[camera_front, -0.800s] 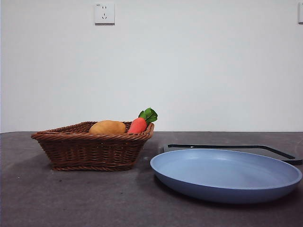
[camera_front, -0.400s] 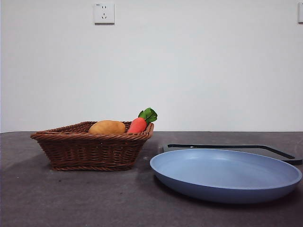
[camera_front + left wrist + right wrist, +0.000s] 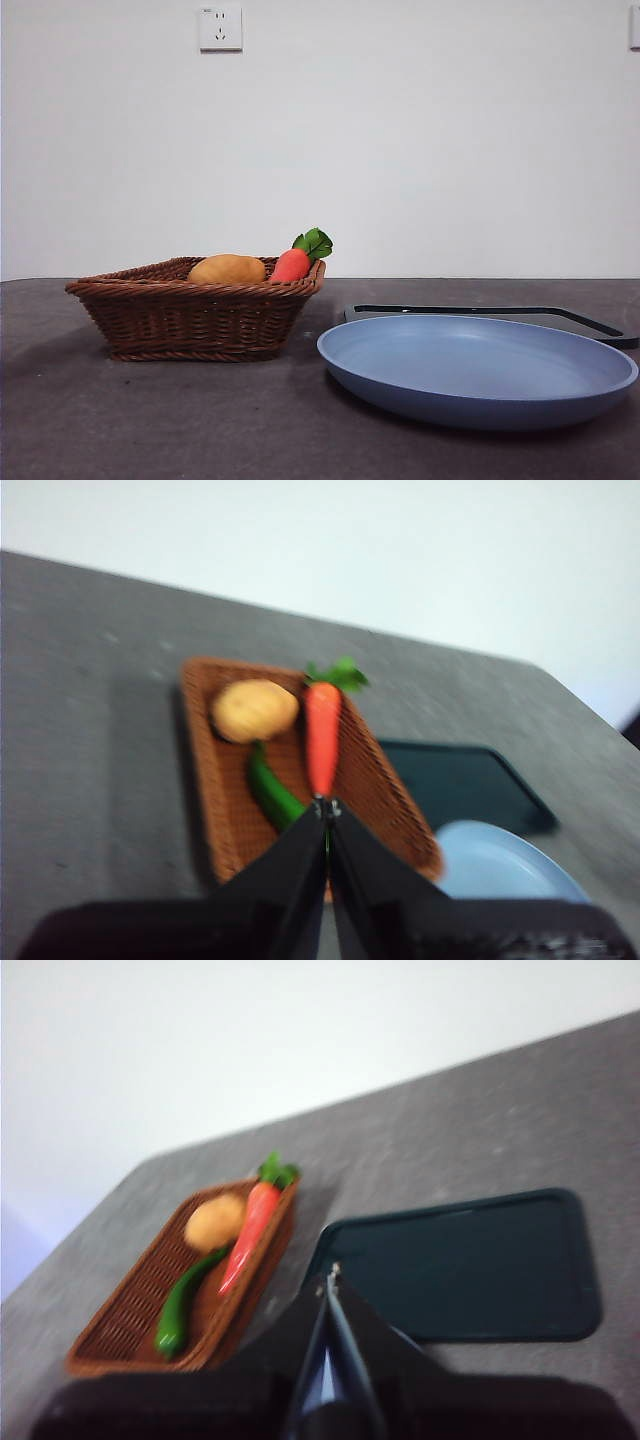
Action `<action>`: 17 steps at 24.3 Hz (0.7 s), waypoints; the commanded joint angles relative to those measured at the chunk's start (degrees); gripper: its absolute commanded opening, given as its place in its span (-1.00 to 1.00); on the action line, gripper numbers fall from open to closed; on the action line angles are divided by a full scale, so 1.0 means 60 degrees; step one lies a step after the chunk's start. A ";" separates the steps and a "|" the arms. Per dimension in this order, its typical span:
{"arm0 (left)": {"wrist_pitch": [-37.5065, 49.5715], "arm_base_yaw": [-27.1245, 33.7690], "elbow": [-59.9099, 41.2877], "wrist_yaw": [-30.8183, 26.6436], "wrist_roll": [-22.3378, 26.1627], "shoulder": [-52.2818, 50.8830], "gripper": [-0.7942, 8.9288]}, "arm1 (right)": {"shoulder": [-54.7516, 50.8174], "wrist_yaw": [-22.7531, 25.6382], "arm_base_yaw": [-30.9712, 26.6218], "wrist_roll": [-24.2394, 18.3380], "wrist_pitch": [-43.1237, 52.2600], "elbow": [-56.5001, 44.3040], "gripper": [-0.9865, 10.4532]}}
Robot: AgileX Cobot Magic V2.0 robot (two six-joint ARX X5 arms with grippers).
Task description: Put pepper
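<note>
1. Grey table (image 3: 150, 420), white wall behind; we see the pepper (image 3: 272, 789) lying in the wicker basket (image 3: 190, 315) beside the carrot (image 3: 322, 735) and potato (image 3: 254, 710).
2. Blue plate (image 3: 478, 368) and dark tray (image 3: 470, 1265) sit empty nearby.
3. Left gripper (image 3: 327, 810) and right gripper (image 3: 331, 1278) hang above, fingers pressed together on both.
4. We judge the pepper light, glossy, likely slippery; pinch across its thicker middle, not the tapering tip.

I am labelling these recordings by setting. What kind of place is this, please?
Probably a test bench arranged like a kitchen, not a real kitchen: a bare gray table against a plain white wall with a socket, and a basket holding the pepper, a carrot and a potato.
</note>
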 commanded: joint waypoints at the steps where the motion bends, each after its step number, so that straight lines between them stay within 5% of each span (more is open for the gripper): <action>1: -0.0583 0.0022 0.0758 0.0645 0.0637 0.0586 -0.82 | 0.0736 -0.0448 0.0025 -0.0885 -0.0973 0.1195 -0.82; 10: -0.3450 0.0004 0.2790 0.2557 0.2408 0.2157 -0.82 | 0.3228 -0.1424 0.0036 -0.3333 -0.5377 0.4725 -0.82; 17: -0.4619 -0.0062 0.3224 0.2557 0.3067 0.2393 -0.82 | 0.3847 -0.1402 0.0036 -0.4350 -0.7253 0.5370 -0.80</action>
